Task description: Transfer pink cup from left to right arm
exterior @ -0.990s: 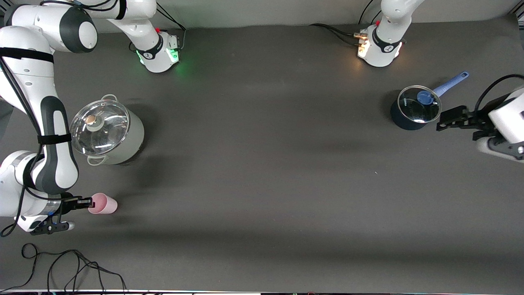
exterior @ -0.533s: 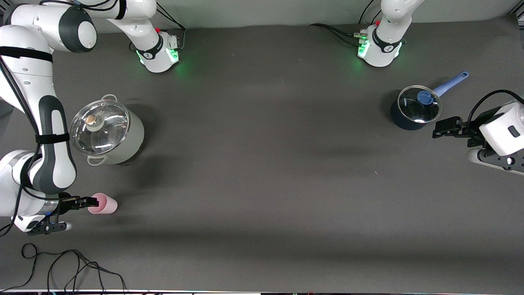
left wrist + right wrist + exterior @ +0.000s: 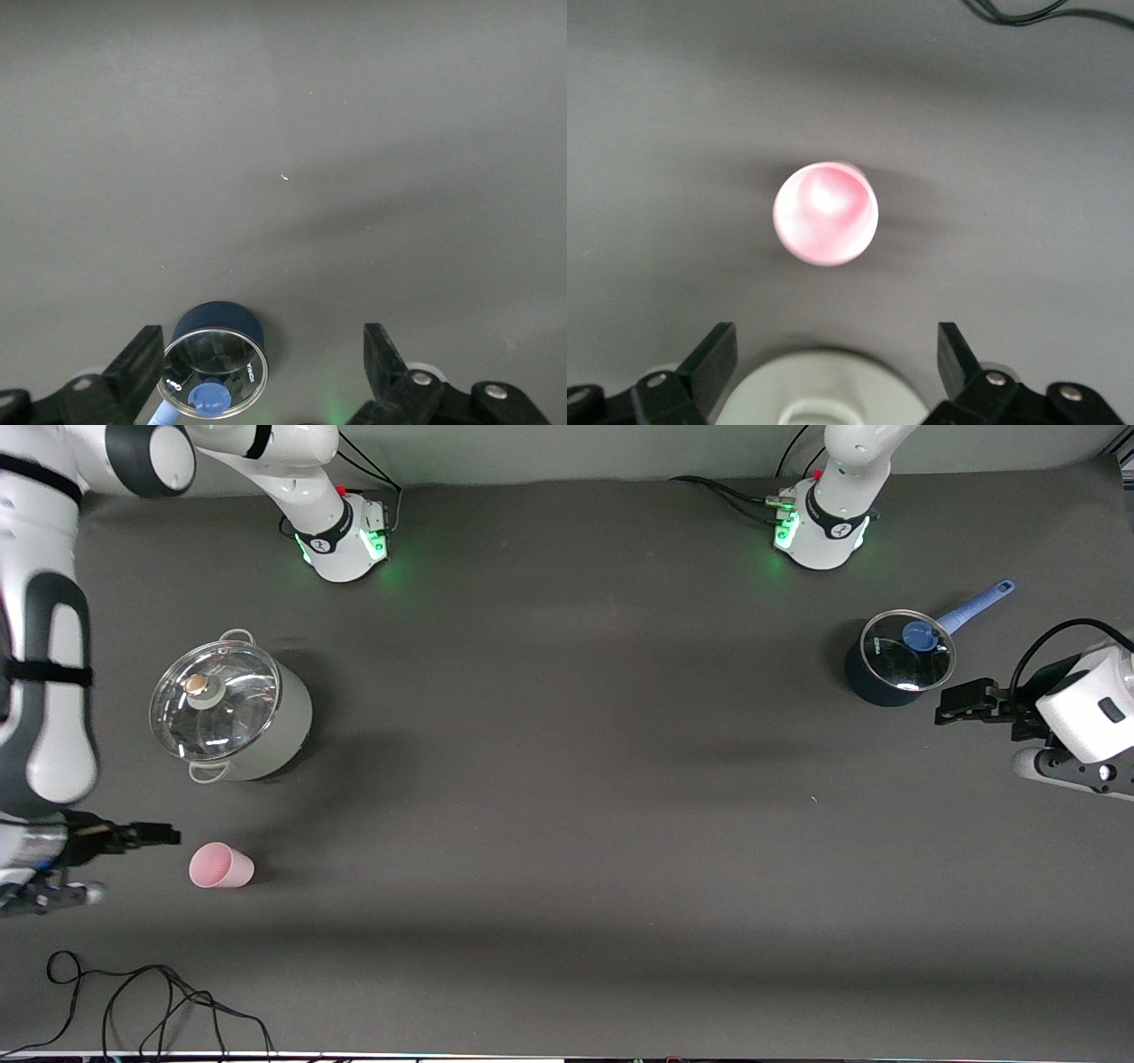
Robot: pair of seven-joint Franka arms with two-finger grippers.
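Grey table (image 3: 567, 824). Lidded white stockpot (image 3: 232, 707) toward the right arm's end. Navy saucepan (image 3: 897, 661), glass lid, blue handle, toward the left arm's end. Left gripper (image 3: 957, 704) hangs beside the saucepan, jaws spread, nothing held. Right gripper (image 3: 146, 835) jaws released, empty, apart from the pink cup (image 3: 221, 866). Cup stands on the table, nearer the camera than the stockpot.
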